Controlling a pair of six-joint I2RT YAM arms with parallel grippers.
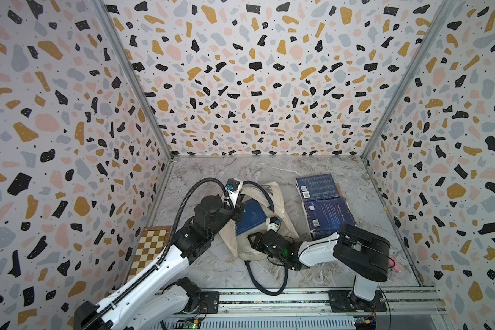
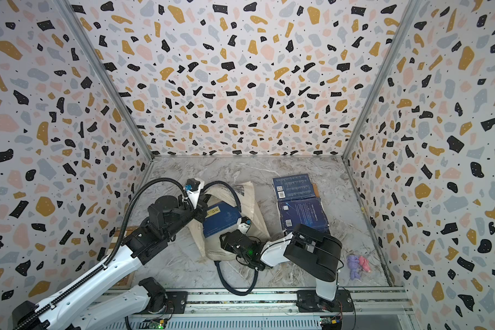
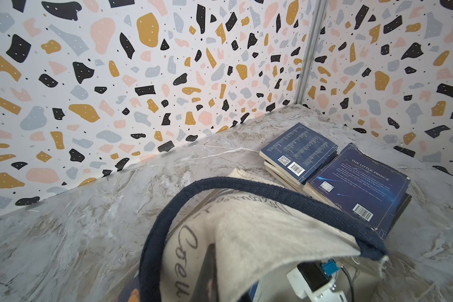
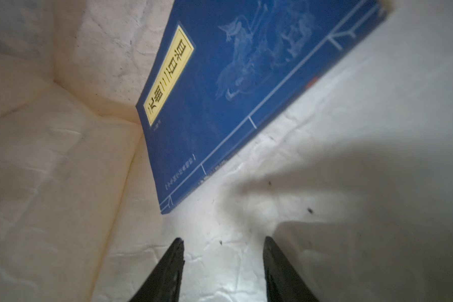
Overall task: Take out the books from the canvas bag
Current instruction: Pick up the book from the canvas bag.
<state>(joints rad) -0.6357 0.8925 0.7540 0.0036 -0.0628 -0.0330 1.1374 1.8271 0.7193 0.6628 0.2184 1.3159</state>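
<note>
The cream canvas bag point(image 1: 280, 205) point(image 2: 255, 200) lies on its side mid-table, its mouth held up. My left gripper point(image 1: 238, 213) point(image 2: 202, 213) point(image 3: 215, 266) is shut on the bag's upper rim, and cloth point(image 3: 246, 235) drapes over its fingers. Inside lies a blue book with a yellow label point(image 1: 250, 217) point(image 2: 222, 218) point(image 4: 233, 91). My right gripper point(image 1: 251, 237) point(image 2: 223, 239) point(image 4: 222, 241) is inside the bag, open and empty, just short of that book's near corner. More navy books point(image 1: 317, 187) point(image 1: 329, 217) point(image 2: 295, 187) point(image 3: 356, 188) are stacked flat at the right rear.
A chessboard box point(image 1: 152, 248) lies flat by the left wall beside my left arm. The bag's navy strap point(image 1: 266, 285) loops toward the front rail. Small purple and pink plush toys point(image 2: 357, 264) lie at the front right, near the wall.
</note>
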